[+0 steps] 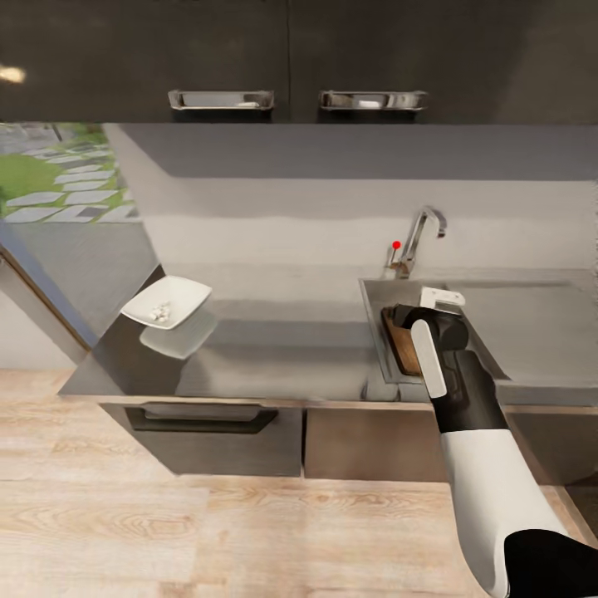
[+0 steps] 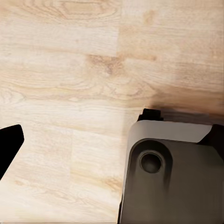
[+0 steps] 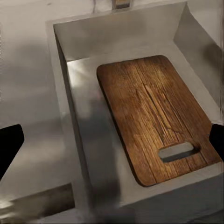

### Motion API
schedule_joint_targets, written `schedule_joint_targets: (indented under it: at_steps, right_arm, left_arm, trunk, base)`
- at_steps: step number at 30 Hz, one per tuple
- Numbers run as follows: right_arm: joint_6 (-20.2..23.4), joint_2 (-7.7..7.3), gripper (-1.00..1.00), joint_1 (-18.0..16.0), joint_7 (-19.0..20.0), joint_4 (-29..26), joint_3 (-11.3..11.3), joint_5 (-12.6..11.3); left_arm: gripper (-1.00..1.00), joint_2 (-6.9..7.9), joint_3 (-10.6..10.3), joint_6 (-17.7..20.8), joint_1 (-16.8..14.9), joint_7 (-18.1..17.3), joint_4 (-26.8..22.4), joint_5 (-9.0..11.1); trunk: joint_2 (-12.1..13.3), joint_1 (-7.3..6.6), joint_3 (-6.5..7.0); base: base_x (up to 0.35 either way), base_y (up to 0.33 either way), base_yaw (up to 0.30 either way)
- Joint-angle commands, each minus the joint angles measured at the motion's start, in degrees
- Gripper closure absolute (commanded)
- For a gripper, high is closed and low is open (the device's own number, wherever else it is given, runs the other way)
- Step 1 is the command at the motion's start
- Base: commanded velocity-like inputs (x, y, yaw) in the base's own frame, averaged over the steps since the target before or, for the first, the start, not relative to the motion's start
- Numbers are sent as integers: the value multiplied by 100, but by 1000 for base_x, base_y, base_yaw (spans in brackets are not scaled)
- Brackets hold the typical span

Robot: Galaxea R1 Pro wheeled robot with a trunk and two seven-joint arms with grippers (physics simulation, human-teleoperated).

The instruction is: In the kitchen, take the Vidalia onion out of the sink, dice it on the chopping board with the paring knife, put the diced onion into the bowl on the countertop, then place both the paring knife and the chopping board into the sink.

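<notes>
Right — chopping board [image 3: 154,116] is already down in the sink [image 3: 74,93], lying flat on the basin floor, slot handle hole at the end away from the tap [image 1: 422,237].

Risks from here, my read:
- Paring knife isn't visible to me anywhere in or beside the sink. If it's still outstanding, the task isn't closed, and dropping it onto the board from height could bounce it out of the basin.
- Right claw [image 3: 112,140] hangs directly over the sink, above the board. The fingertips [image 3: 9,147] sit dark at either edge of the wrist view, spread wide, pinching nothing. Pulling out low or sideways could clip the basin wall or the tap lever with the red knob [image 1: 396,245].
- Board fills about half of the basin floor, so there's a wide strip of bare steel left beside it — a knife could still end up on top of the board.

Containers:
- Sink: holds the board; nothing else I can make out.
- Bowl [image 1: 169,301]: well away from the sink, near the far end of the worktop [image 1: 274,349], close to its corner. Small pale bits inside, probably the diced onion [image 1: 158,313], too small to confirm.

Left claw [image 2: 9,144]: one dark fingertip at the frame edge over the wooden floor [image 2: 70,70], can't tell if it's spread or pressed together.
</notes>
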Motion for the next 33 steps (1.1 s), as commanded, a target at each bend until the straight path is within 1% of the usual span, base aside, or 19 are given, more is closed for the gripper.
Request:
schedule_joint_targets:
  at_steps: [1,12,16,24,30,33]
  right_arm:
    - [13,0,-100,-6,-55,-3,7,-57]
    - [23,8,-100,-6,-54,-3,26,-61]
    - [23,9,-100,-6,-54,38,46,-62]
    - [21,9,-100,-6,-54,113,48,-62]
    - [15,7,-100,-6,-51,269,43,-62]
    - [-2,2,-100,-6,-41,523,40,-56]
  left_arm:
    - [-100,-2,-48,-38,-10,2,25,44]
    - [-100,-5,-48,-38,-11,-10,25,44]
    - [-100,1,-48,-38,-10,-190,25,44]
    - [-100,2,-48,-38,-10,-223,25,44]
    - [-100,2,-48,-38,-10,-224,25,44]
    - [-100,2,-48,-38,-11,-224,25,44]
  trunk:
    - [-12,0,-11]
    - [-12,0,-11]
    - [-12,0,-11]
    - [-12,0,-11]
    - [-12,0,-11]
    - [-12,0,-11]
  base:
    - [-340,0,0]
    - [-340,0,0]
    - [-339,0,0]
    - [-339,0,0]
    - [-339,0,0]
    - [-339,0,0]
